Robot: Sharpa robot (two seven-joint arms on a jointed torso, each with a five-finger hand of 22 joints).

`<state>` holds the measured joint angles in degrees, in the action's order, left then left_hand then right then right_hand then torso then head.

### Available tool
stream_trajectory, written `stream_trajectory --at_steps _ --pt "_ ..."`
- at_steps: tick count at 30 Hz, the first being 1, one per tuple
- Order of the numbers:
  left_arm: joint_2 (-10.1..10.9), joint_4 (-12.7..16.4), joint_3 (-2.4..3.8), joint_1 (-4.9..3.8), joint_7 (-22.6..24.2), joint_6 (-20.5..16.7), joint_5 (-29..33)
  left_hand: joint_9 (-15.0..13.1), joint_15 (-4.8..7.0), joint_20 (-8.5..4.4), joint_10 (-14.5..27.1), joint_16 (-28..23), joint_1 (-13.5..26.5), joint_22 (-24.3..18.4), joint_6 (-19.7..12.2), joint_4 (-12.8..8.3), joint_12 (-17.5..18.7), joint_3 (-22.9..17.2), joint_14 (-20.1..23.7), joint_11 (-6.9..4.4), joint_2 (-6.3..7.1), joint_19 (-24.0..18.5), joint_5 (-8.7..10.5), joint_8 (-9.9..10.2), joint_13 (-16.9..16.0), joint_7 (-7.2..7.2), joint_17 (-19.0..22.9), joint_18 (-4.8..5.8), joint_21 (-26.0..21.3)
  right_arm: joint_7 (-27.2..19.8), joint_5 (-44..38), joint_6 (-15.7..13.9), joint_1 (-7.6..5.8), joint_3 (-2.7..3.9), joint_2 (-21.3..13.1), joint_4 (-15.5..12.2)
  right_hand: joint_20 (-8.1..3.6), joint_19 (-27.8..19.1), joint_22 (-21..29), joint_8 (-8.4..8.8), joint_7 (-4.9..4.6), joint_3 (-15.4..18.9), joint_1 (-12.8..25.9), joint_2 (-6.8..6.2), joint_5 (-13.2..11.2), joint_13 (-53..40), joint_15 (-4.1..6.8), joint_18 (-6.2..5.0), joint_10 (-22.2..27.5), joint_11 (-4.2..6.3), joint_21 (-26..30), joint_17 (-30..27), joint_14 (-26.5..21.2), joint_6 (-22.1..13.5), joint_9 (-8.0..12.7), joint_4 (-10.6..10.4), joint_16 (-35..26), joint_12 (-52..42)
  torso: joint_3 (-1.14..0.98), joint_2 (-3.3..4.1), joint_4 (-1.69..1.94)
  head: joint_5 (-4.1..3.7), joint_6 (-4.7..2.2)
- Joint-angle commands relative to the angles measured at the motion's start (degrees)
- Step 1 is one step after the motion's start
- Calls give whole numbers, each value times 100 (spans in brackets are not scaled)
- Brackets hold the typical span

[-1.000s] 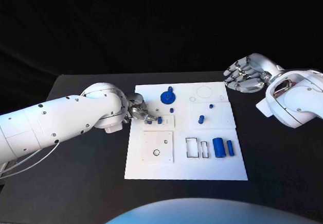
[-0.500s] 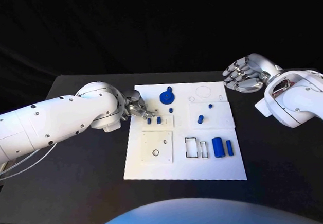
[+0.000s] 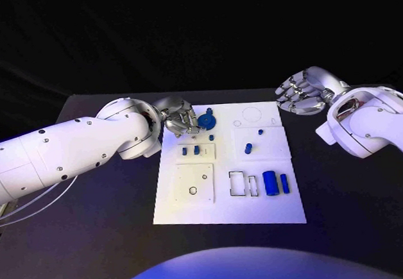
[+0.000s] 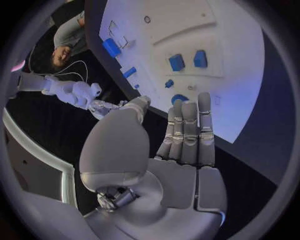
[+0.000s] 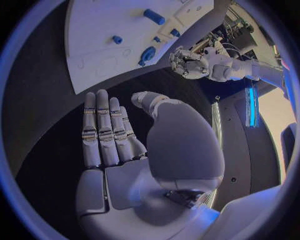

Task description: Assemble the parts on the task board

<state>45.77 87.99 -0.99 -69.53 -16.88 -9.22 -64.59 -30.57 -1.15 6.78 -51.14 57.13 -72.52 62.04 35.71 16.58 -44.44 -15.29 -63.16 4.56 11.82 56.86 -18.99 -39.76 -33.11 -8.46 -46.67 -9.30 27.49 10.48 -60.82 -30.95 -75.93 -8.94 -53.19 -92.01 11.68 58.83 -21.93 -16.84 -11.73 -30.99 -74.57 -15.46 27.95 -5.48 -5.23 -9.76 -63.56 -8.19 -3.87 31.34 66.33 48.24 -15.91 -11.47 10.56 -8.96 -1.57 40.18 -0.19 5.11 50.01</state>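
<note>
The left hand (image 3: pixel 178 118) has moved away from the two small blue parts (image 3: pixel 189 150) toward the task board (image 3: pixel 232 205)'s far-left corner, fingers spread, holding nothing. The right hand (image 3: pixel 302 92) stays beyond the board's far-right corner, fingers apart, empty.

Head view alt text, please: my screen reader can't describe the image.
A white task board lies on a black table, with small blue parts on it. The left hand hovers open at the board's far left corner; the right hand hangs off its far right corner, holding nothing.
</note>
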Motion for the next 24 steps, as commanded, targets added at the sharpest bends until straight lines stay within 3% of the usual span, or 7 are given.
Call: stream_trajectory --at_steps 1,2,9,13,16,19,24 --pt "-126 -106 -34 7 1032 -539 -549 309 -50 100 -1 -378 -527 -295 162 2 366 -233 98 40 37 66 233 153 496 -70 371 -89 -392 -62 -15 -12 5 0 4 3 30 -11 5 6 -12 13 30 -2 8 5 3 -71 39 -11 16 -2 -32 -39 9 -23 -25 20 4 5 6 -36 -1" --pt "-177 -159 -49 11 1137 -591 -734 452 -15 96 -59 -381 -613 -345 289 7 435 -288 34 18 60 146 442 261 635 -38 408 -102 -455 -65 -11 -10 5 0 4 3 31 -12 9 5 -12 13 26 -2 11 7 3 -70 42 -12 17 -2 -35 -39 10 -22 -28 21 3 8 5 -35 -1" --pt "-426 -409 -118 26 1486 -606 -1946 952 -1 61 -30 -268 -1128 -369 687 -75 963 -472 -110 23 265 389 766 732 1293 165 463 -94 -591 -69 1 -2 9 0 13 5 32 -15 18 4 -11 9 15 2 21 11 2 -70 46 -11 18 -3 -42 -38 11 -18 -35 21 -5 13 -6 -36 -1" --pt "-549 -527 -147 28 1504 -327 -2469 1122 105 -33 -57 31 -1367 -167 1009 -201 1299 -671 -257 -5 333 515 802 978 1648 248 386 -102 -464 -72 2 0 10 0 21 5 33 -17 24 3 -11 7 8 4 29 14 1 -70 48 -11 18 -4 -46 -38 12 -14 -38 22 -4 12 -6 -38 -1" --pt "-647 -627 -170 28 1501 -80 -2709 1199 154 -87 -111 579 -1402 50 1141 -288 1476 -762 -583 -30 373 587 819 1159 1853 260 -85 -97 -318 -73 3 1 10 0 27 5 33 -17 24 3 -11 7 8 4 29 14 1 -70 48 -11 18 -4 -46 -38 12 -14 -38 22 -2 14 -9 -38 -1" --pt "-729 -712 -186 28 1487 161 -2861 1230 162 -106 -124 874 -1361 187 1179 -324 1574 -778 -751 -30 409 615 832 1256 1959 243 -339 -93 -228 -74 3 0 11 0 31 5 33 -17 24 3 -11 7 8 4 29 14 1 -70 48 -11 18 -4 -46 -38 12 -14 -38 22 0 17 -15 -42 -6" --pt "-854 -818 -198 29 1445 545 -3068 1251 165 -109 -40 981 -1244 310 1182 -323 1703 -708 -758 -33 450 608 799 1351 2067 224 -331 -88 -167 -76 3 -9 11 0 33 1 33 -19 30 3 -11 5 1 6 39 16 1 -71 49 -11 19 -5 -48 -38 13 -12 -42 21 1 16 -3 -62 -18"
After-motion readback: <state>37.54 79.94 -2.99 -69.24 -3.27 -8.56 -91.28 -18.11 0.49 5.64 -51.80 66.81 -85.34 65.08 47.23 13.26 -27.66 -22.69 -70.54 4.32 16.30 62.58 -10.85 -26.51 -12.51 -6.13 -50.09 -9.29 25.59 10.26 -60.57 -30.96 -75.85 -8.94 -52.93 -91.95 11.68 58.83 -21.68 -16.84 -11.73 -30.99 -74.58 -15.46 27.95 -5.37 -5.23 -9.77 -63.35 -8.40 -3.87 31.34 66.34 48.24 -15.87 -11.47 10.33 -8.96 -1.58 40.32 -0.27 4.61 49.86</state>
